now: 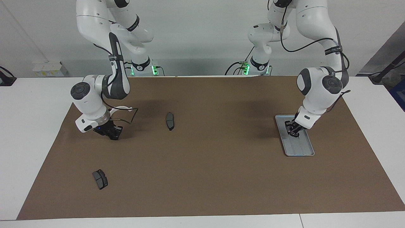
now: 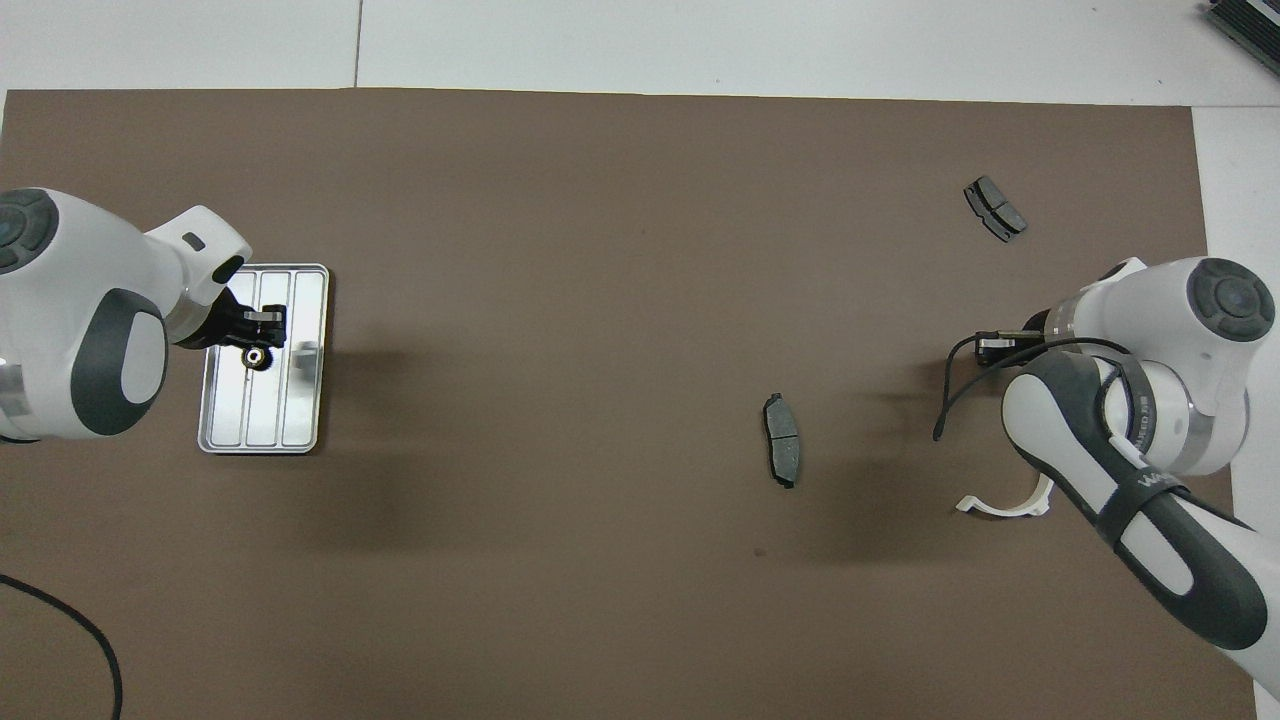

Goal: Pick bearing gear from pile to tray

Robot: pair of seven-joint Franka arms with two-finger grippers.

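Observation:
The silver ribbed tray lies on the brown mat toward the left arm's end of the table. My left gripper is low over the tray. In the overhead view a tiny black round gear shows on the tray right beside the left gripper. My right gripper is low over the mat at the right arm's end, beside the white curved bracket. Two dark grey brake pads lie apart on the mat. No other gear shows.
The bracket is partly covered by the right arm in the overhead view. A black cable hangs from the left arm above the mat. White table surrounds the mat.

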